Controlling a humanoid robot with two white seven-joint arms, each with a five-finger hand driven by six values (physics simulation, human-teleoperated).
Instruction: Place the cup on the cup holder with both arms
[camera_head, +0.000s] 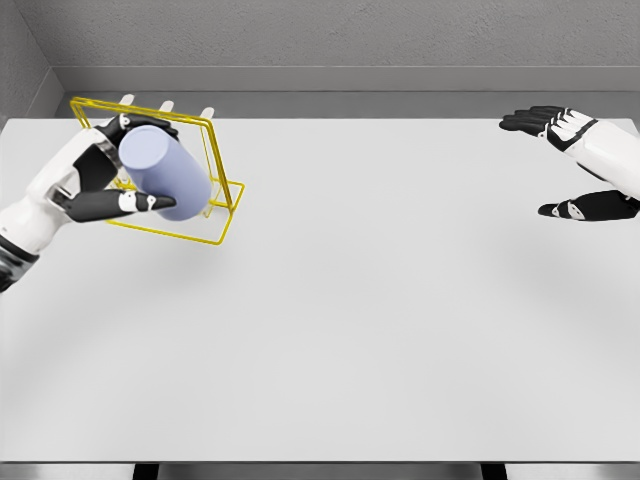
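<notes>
A pale lavender cup (166, 173) lies tilted on its side in my left hand (120, 165), whose dark fingers wrap around it. The cup is held right in front of the yellow wire cup holder (222, 165), which stands at the table's far left with white pegs (166, 105) along its top. Whether the cup touches the rack I cannot tell. My right hand (570, 165) hovers at the far right edge, fingers spread and holding nothing.
The white table (380, 320) stretches wide between the two hands. A grey wall runs behind its back edge, and the table's front edge shows at the bottom.
</notes>
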